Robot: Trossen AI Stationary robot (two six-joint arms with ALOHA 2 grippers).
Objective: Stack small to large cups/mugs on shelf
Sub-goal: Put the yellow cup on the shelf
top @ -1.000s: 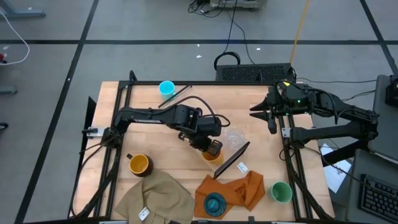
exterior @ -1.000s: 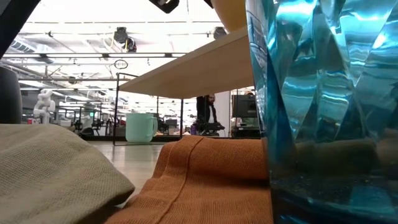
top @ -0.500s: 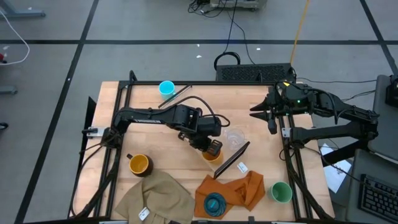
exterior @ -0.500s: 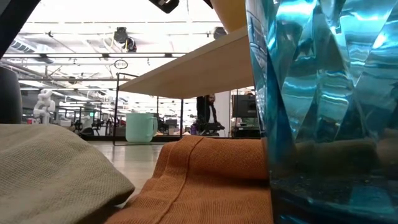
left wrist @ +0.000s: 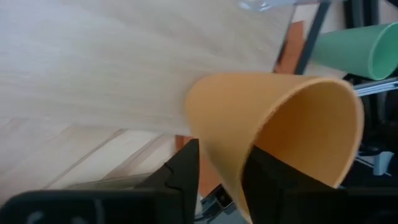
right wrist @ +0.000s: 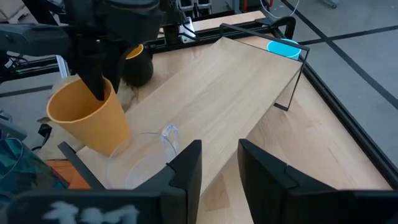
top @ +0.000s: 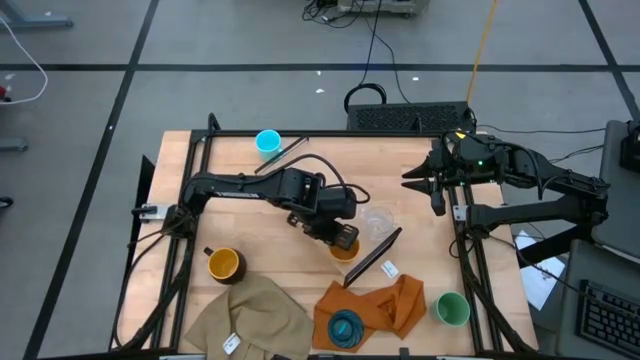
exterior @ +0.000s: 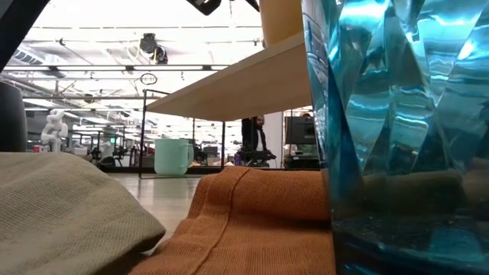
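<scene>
Orange plastic cup (right wrist: pixel 87 118) stands on the near end of the light-wood plank shelf (right wrist: pixel 217 93), mouth up, tilted slightly. Left gripper (right wrist: pixel 99 81) sits directly over it, one finger inside the rim, one outside on the wall; jaws straddle the wall, whether clamped or just loosening I cannot tell. Cup's long axis runs up toward the gripper, so a straight lift clears it.

Clear glass tumbler (right wrist: pixel 146 162) is just beside the orange cup, on its right-hand side.

Right gripper (top: pixel 437 185) hangs over the counter's far right edge, well apart from the shelf, fingers slightly parted, holding nothing. Left arm is the nearer.

Count:
- Orange cup, one.
- Clear tumbler, one.
- Light-blue mug (top: pixel 268 143), far left, one.
- Dark mug with yellow inside (top: pixel 224 264), near left, one.
- Green cup (top: pixel 452 309), near right, one.
- Ribbed teal cup (top: pixel 346 328), on the orange cloth (top: pixel 395 305), one.
- Tan cloth (top: pixel 262 315), one.
</scene>
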